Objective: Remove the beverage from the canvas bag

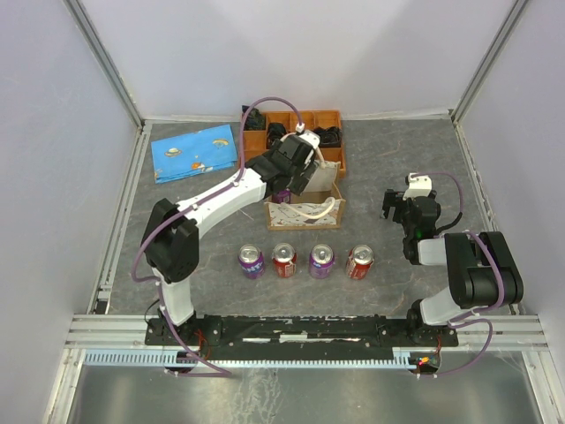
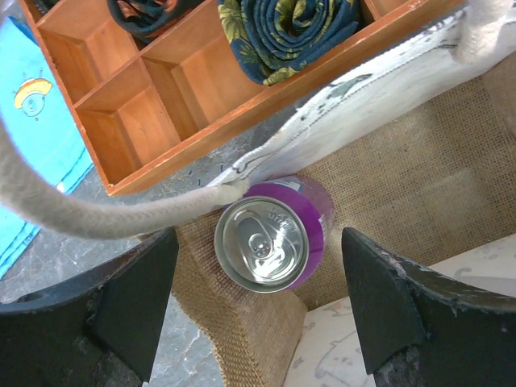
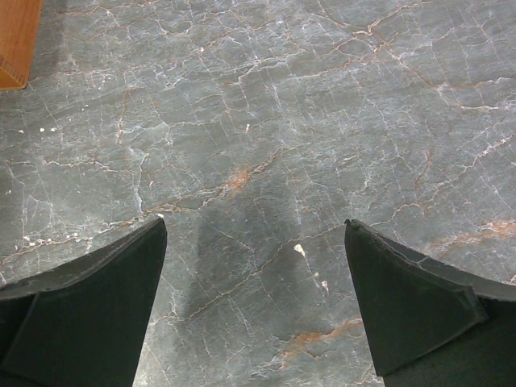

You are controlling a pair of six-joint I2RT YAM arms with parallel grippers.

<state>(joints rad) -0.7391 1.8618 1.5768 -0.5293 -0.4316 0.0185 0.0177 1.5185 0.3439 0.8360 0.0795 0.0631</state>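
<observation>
Purple cylindrical can (image 2: 270, 242) stands, seemingly upright, inside burlap-lined canvas bag (image 2: 355, 105).

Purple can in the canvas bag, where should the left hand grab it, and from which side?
On the purple can, grip the side wall below the rim, coming straight down through the open top of the canvas bag: it stands lid up in a corner. Avoid the rope handle at its rim.

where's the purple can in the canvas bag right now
In the left wrist view the purple can sits top-up in a corner of the canvas bag, directly below the open left gripper and close to the wooden tray.
</observation>
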